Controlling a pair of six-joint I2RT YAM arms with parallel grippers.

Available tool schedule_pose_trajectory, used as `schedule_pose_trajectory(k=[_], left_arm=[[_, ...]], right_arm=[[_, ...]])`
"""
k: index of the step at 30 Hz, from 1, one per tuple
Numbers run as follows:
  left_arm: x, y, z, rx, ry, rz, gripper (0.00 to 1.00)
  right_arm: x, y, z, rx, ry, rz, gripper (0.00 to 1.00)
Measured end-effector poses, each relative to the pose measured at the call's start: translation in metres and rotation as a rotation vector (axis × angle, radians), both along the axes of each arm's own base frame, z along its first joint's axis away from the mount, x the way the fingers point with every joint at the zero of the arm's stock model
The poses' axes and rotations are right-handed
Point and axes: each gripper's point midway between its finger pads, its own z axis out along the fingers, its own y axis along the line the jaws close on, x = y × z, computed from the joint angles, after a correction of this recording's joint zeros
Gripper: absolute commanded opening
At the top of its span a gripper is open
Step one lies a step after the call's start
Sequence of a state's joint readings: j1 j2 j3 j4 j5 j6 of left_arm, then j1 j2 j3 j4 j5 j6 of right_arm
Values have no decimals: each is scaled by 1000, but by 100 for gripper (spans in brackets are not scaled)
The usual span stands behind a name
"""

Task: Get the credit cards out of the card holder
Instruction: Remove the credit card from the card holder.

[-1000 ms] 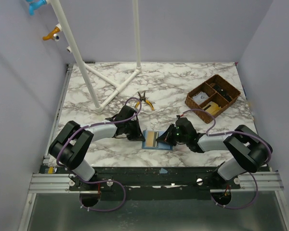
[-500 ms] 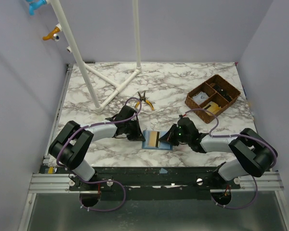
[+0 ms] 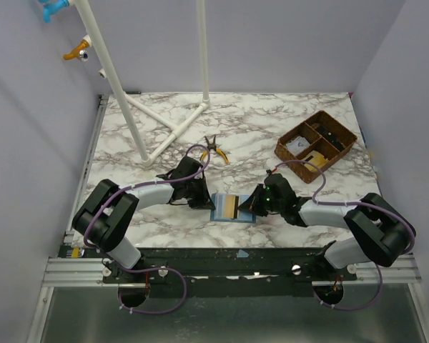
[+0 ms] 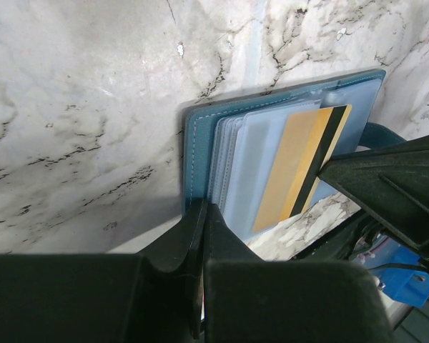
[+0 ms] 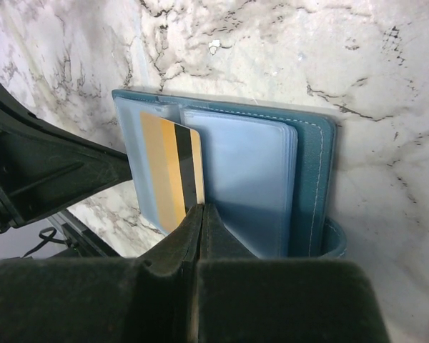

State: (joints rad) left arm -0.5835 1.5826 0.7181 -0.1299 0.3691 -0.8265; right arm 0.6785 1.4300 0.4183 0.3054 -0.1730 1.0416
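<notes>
The blue card holder (image 3: 217,211) lies open on the marble table between my two grippers. Its paler clear sleeves (image 5: 250,179) face up. A gold credit card (image 3: 231,206) with a black stripe sticks partly out of a sleeve. My right gripper (image 3: 249,206) is shut, with its tips (image 5: 200,209) pinching the edge of the card (image 5: 168,168). My left gripper (image 3: 206,202) is also shut. In the left wrist view its tips (image 4: 204,209) rest on the holder's (image 4: 200,143) stitched edge, and the card (image 4: 297,168) lies beyond them.
A brown compartment tray (image 3: 316,143) sits at the back right. Yellow-handled pliers (image 3: 214,148) lie behind the holder. A white pipe frame (image 3: 164,136) stands at the back left. The table's front edge runs just below the holder.
The gold card has slid a little to the right, toward the right gripper, and the right arm has shifted slightly. The left gripper has stayed on the holder.
</notes>
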Motion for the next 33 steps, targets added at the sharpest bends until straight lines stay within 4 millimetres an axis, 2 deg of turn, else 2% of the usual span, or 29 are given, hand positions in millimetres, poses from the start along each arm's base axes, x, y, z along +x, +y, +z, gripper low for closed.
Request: schedule_pose_trajectory(k=[12,33], left_arm=[[0,1,0,6,0,-4,0],[0,1,0,8,1,-6,0]], right_arm=[[7,4,8,-12,-43,32,1],[5,-2,11,-32,-49,40,1]])
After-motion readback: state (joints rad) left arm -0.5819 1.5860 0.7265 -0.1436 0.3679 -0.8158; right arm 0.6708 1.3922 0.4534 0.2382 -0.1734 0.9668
